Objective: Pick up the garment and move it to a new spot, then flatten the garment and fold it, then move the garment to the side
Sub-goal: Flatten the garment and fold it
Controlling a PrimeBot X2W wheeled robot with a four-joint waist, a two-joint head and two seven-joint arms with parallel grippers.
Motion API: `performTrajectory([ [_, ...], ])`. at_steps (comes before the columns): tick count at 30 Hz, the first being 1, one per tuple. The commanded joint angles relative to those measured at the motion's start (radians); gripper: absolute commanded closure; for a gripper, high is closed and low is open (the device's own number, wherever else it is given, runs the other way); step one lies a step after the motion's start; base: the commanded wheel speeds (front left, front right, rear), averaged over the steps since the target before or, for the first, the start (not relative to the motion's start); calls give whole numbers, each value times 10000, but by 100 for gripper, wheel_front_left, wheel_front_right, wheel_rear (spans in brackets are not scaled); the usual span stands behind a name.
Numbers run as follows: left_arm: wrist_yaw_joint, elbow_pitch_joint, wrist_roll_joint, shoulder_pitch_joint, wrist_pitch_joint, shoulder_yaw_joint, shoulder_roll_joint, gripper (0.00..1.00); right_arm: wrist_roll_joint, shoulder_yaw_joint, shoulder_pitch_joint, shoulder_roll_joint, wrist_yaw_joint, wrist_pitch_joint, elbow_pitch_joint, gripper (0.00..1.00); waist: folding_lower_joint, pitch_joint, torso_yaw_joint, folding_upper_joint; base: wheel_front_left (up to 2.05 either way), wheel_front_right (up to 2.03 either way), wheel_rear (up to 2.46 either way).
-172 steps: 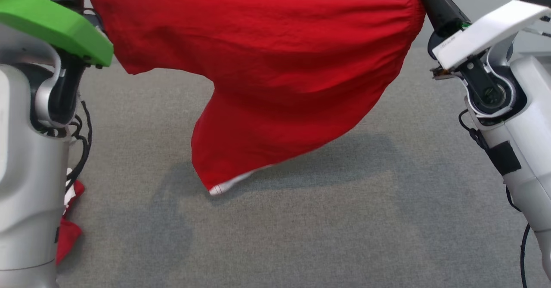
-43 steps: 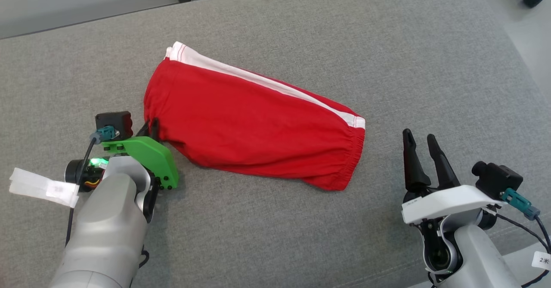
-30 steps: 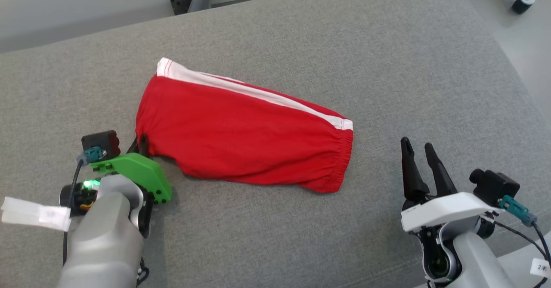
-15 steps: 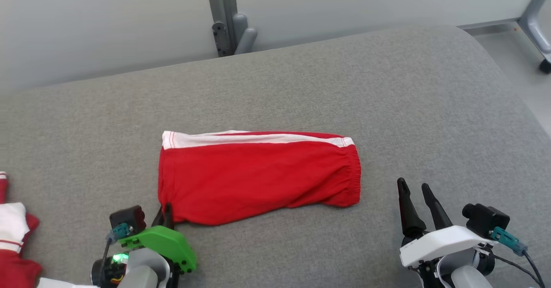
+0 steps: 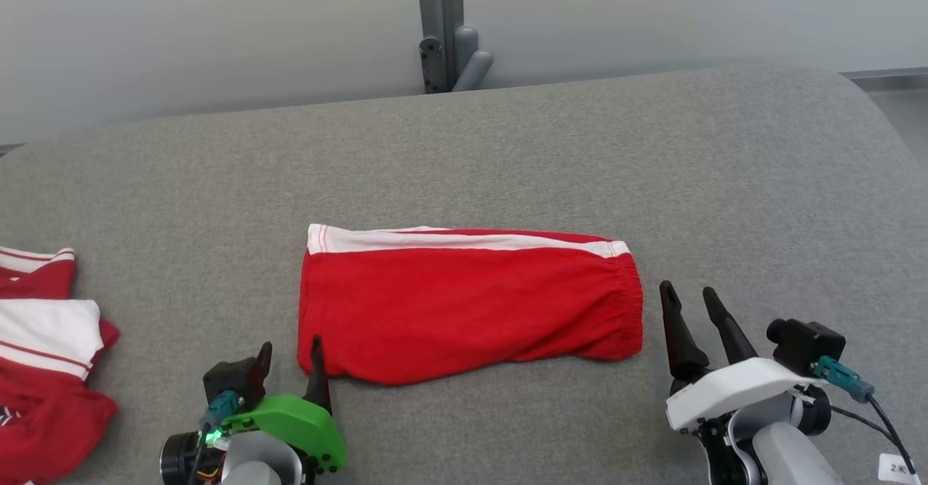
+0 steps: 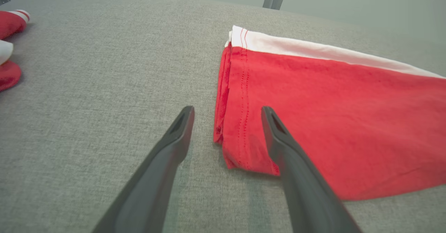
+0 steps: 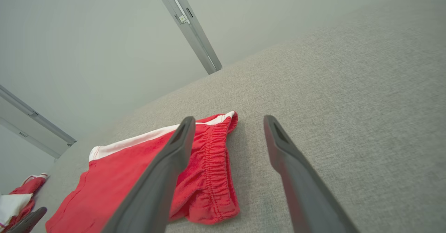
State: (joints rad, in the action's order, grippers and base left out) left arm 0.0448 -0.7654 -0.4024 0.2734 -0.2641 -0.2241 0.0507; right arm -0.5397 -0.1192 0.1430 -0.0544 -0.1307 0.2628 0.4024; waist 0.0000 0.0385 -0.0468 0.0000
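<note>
Lying flat at the middle of the grey fabric-covered bench (image 5: 725, 180) is the folded red cloth garment (image 5: 464, 304). Its long sides run from 9 to 3 o'clock in the head view. A white stripe follows its 12 o'clock edge and a gathered elastic band closes its 3 o'clock end.

At the garment's 7 o'clock corner sits the left end effector (image 5: 290, 346) with the green cover. Its two dark fingers are spread apart and grip nothing. In the left wrist view one finger (image 6: 296, 170) crosses over that corner while the other stands over bare bench.

Just beside the elastic end, at about 4 o'clock, stands the right end effector (image 5: 685, 291) with the white cover, its fingers likewise parted and empty.

A heap of red and white clothes (image 5: 43, 340) lies at the bench's 9 o'clock edge, well apart from the garment. A grey metal post (image 5: 442, 28) rises behind the bench at 12 o'clock.
</note>
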Motion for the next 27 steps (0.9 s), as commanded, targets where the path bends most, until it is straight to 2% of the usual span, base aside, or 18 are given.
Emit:
performTrajectory([
  [1,57,213,198,-231,1,-6,28,0,150,-52,287,-125,0,28,260,0,0,224,342,0,0,0,0],
  [12,59,1756,802,-572,-1,-359,12,0,949,-355,2098,-268,0,-4,3746,0,0,629,1524,0,0,0,0],
  [21,61,1993,750,-678,-1,-598,11,0,826,-720,2789,-113,0,-208,5731,0,0,809,1929,0,0,0,0],
  [22,53,1962,776,-684,-1,-619,10,0,729,-837,2803,-70,-2,-250,5821,14,0,810,1943,0,0,0,0],
  [24,45,1943,821,-702,-1,-624,11,0,480,-1043,2852,-10,-5,-255,5923,100,0,795,1949,0,0,0,0],
  [27,20,1899,885,-752,-1,-614,11,0,189,-1271,2908,-107,-2,-218,5993,100,0,758,1908,0,0,0,0],
])
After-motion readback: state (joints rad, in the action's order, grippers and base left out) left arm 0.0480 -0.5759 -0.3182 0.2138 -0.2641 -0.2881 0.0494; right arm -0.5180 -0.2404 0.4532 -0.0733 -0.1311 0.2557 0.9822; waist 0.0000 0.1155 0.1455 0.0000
